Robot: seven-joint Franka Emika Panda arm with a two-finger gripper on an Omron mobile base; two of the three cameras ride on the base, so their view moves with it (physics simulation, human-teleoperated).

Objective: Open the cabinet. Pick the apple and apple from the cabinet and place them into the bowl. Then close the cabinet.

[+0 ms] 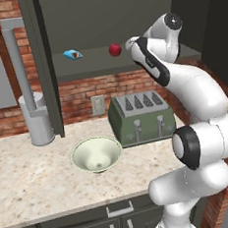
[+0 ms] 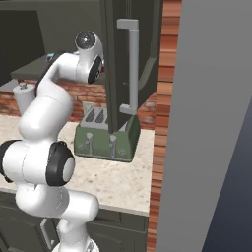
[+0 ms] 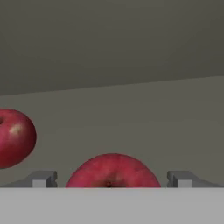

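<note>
The cabinet (image 1: 102, 18) stands open, its left door (image 1: 41, 63) swung out and its right door (image 2: 118, 59) seen edge-on with a long silver handle (image 2: 132, 69). My arm reaches onto the cabinet shelf. In the hand view my gripper (image 3: 113, 179) is open, its fingertips (image 3: 41, 179) on either side of one red apple (image 3: 113, 171) and not pressing on it. A second apple (image 3: 13, 138) lies on the shelf to its left. One apple (image 1: 114, 49) shows in the left base view beside my hand. The pale bowl (image 1: 96, 154) sits on the counter below, with nothing in it.
A small blue packet (image 1: 72, 54) lies on the shelf left of the apple. A green toaster (image 1: 141, 117) stands on the counter right of the bowl. A grey canister (image 1: 36, 118) is at the back left. A brick wall runs behind the counter (image 1: 34, 183).
</note>
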